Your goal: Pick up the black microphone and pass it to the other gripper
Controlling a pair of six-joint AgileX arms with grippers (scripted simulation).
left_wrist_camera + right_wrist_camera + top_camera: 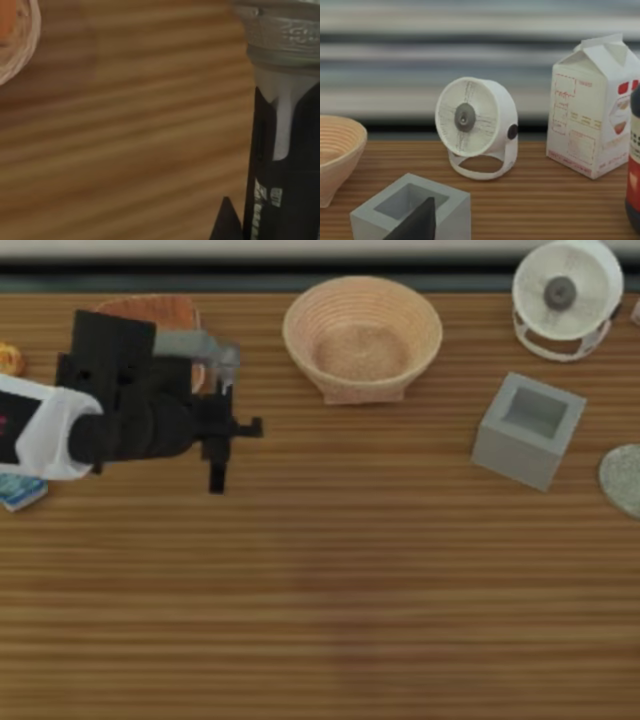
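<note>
The black microphone point(285, 165) fills one side of the left wrist view, its silver-grey mesh head point(282, 35) beyond a black handle. My left gripper point(270, 227) is shut on the handle, and one dark fingertip point(227, 222) presses against its side. In the top view the left gripper point(218, 390) hangs over the table's far left. The microphone's grey head point(215, 350) sticks out past the back of the gripper, and the handle sticks out at the front. My right gripper point(460, 235) is parked out of the top view, open and holding nothing, with a grey box in front of it.
A woven basket point(362, 340) stands at the back middle, and a second basket point(150, 312) is partly hidden behind the left arm. On the right are a white fan point(567, 295), a grey open box point(528, 428) and a grey disc point(625, 478). A milk carton point(592, 105) and a dark bottle point(634, 160) stand beside the fan.
</note>
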